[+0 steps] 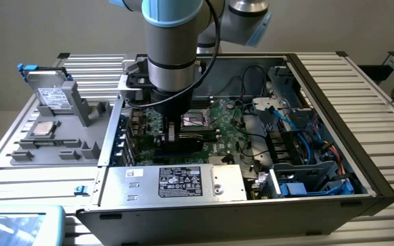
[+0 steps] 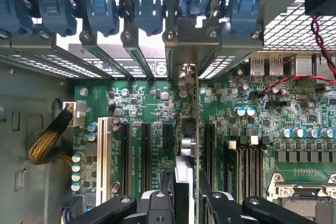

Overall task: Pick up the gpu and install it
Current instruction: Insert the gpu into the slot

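Note:
The gpu shows edge-on in the wrist view, standing upright over the green motherboard. Its metal bracket sits against the rear slot openings of the case. It is in line with a long black expansion slot; I cannot tell whether it is seated. My gripper is shut on the card, with black fingers on either side of its top edge. In the exterior view the gripper reaches straight down into the open computer case, and the dark gpu is below it.
Blue slot latches line the rear wall. RAM slots and the CPU socket lie beside the card. A silver power supply stands near the case front, with cables at the exterior view's right. A grey parts fixture with a hard drive is at its left.

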Robot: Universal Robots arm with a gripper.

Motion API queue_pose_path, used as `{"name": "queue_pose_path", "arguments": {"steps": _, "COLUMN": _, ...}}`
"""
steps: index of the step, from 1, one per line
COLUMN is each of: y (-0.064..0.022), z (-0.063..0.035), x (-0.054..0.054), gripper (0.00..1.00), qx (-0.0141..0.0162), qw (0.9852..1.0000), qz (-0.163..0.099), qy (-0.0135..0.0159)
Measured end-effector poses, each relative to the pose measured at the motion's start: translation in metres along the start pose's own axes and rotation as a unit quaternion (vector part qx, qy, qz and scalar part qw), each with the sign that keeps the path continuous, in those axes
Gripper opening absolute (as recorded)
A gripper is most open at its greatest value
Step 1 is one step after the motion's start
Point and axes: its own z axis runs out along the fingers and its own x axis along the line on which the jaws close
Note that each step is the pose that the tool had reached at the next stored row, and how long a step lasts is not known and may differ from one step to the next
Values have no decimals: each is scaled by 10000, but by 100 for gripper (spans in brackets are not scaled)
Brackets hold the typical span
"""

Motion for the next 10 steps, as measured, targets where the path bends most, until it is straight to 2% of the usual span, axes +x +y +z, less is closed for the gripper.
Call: {"name": "queue_pose_path", "arguments": {"steps": 10, "y": 5, "z": 10, "x": 0, "gripper": 28, "qx": 1, "qw": 10000, "qz": 1, "qy": 0}}
